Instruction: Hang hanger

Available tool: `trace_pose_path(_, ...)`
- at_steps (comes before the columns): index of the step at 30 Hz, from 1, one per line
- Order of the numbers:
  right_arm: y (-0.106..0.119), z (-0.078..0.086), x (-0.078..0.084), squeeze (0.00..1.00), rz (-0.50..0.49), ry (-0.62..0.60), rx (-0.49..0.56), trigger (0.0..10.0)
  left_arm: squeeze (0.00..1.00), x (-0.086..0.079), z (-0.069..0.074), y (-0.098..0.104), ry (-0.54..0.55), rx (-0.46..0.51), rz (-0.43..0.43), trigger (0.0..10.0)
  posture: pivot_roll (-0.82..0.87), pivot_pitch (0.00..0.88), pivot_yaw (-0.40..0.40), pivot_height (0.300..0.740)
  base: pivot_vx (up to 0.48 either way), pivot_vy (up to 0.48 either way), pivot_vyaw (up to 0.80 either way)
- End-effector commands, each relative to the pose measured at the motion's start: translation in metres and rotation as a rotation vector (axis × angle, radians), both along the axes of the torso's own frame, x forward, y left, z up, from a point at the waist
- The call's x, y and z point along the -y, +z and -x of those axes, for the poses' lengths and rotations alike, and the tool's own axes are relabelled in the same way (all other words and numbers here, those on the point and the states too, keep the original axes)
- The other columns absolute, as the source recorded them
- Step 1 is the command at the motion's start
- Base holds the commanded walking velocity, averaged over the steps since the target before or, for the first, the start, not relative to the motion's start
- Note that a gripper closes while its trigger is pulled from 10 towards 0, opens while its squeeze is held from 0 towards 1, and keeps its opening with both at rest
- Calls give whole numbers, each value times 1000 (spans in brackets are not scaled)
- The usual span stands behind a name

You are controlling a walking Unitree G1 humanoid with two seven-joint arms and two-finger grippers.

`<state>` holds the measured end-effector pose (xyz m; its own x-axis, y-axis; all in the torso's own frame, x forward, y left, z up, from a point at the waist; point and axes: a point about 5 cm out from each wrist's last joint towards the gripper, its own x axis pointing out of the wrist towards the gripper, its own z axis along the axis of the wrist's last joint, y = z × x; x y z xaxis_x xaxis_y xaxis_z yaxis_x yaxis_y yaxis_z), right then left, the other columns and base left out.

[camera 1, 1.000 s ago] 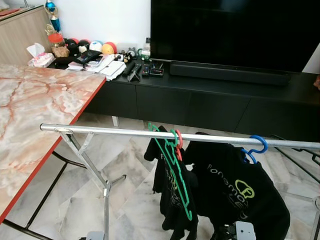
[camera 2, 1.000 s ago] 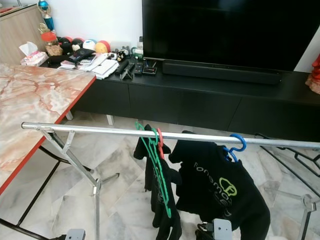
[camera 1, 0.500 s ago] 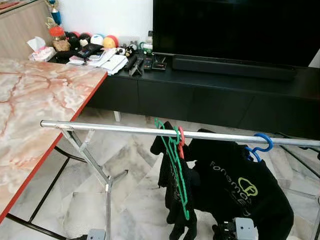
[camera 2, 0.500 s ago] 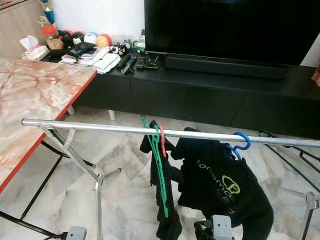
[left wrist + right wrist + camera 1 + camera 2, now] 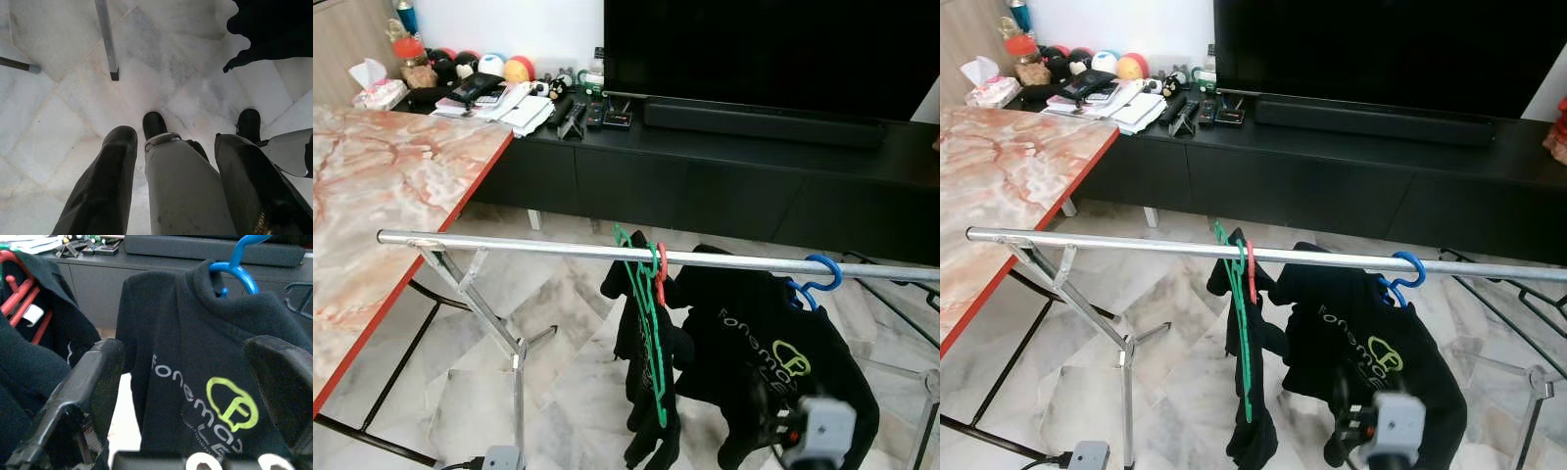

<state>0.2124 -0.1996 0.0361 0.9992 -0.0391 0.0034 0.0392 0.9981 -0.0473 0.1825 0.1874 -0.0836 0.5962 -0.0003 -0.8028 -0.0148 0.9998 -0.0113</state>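
A silver rail (image 5: 529,245) crosses in front of me on a folding stand. A green hanger (image 5: 649,333) and a red hanger (image 5: 661,274) hang at its middle with dark clothes. A blue hanger (image 5: 819,277) further right carries a black shirt (image 5: 759,343) with a green logo. My right gripper (image 5: 1356,426) is raised low in front of that shirt, blurred. In the right wrist view it (image 5: 190,350) stands open and holds nothing, facing the shirt (image 5: 195,362) and blue hook (image 5: 239,264). My left gripper (image 5: 176,139) hangs open over the floor.
A marble table (image 5: 382,186) with a red edge stands at my left. A black TV console (image 5: 724,171) with a television (image 5: 754,49) and small clutter (image 5: 499,93) runs along the far wall. The stand's legs (image 5: 517,382) reach onto the tiled floor.
My right arm has risen toward the black shirt and is blurred. The head camera has shifted slightly, so the rail sits a little higher in the picture.
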Motion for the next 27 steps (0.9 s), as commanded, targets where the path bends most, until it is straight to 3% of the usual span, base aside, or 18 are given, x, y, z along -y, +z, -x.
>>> trace_pose_path(1,-10,8,-3,0,-17,-11,-53,10000,0,-1,7,-4,-11,-36,-8,10000,-135,127,-21,740,0,0,0)
trace_pose_path(7,1,10,-5,0,-10,10,-41,10000,0,-2,5,-2,-17,-30,-12,10000,-143,124,-17,740,0,0,0)
trace_pose_path(10,15,16,2,0,9,-33,-59,10000,0,-3,4,-2,-18,-29,-14,10000,-148,121,-13,740,0,0,0)
trace_pose_path(13,31,14,31,0,62,-155,-65,10000,0,-4,5,-2,-25,-32,-17,10000,-153,117,-6,740,0,0,0)
trace_pose_path(16,43,5,42,0,89,-168,-63,10000,0,-4,5,-2,-32,-35,-19,10000,-153,115,-3,740,0,0,0)
trace_pose_path(18,48,-2,50,0,121,-147,-103,10000,0,-4,5,-2,-34,-36,-19,10000,-156,111,-2,740,0,0,0)
trace_pose_path(22,70,-15,55,0,147,-50,-80,10000,0,-4,5,-2,-35,-36,-16,10000,-156,109,-1,740,0,0,0)
trace_pose_path(24,76,-25,63,0,131,31,-183,10000,0,-3,5,-3,-41,-38,-11,10000,-157,104,-1,740,0,0,0)
trace_pose_path(27,74,-29,72,0,101,110,-306,10000,0,-2,6,-3,-44,-39,-7,10000,-152,103,-5,740,0,0,0)
